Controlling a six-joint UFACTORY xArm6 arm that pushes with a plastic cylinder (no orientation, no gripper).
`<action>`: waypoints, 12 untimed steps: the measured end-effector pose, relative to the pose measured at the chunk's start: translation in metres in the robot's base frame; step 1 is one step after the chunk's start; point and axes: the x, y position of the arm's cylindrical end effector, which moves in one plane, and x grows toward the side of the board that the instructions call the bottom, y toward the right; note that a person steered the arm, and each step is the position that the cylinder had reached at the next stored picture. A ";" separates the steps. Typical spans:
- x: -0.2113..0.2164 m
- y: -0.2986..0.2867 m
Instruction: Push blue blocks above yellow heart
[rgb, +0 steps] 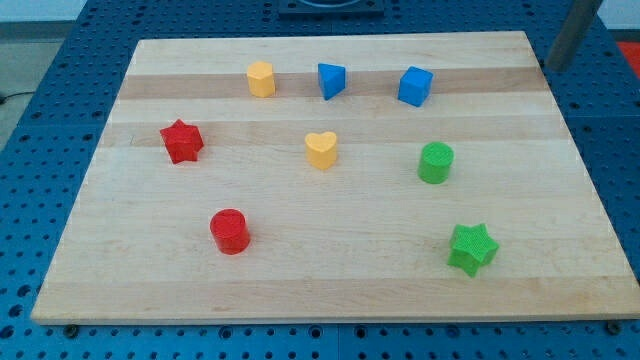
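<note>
The yellow heart (321, 150) lies near the middle of the wooden board (330, 290). A blue triangular block (331, 80) sits above it, slightly to the right. A blue cube (415, 86) sits further right at about the same height. A grey rod comes in at the view's top right corner; its lower end, my tip (553, 67), is just off the board's top right corner, well to the right of the blue cube and touching no block.
A yellow hexagonal block (261, 78) sits left of the blue triangle. A red star (182, 141) is at the left and a red cylinder (230, 231) at the lower left. A green cylinder (435, 162) is at the right and a green star (472, 248) at the lower right.
</note>
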 end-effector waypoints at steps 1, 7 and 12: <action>0.000 -0.002; 0.032 -0.191; 0.056 -0.357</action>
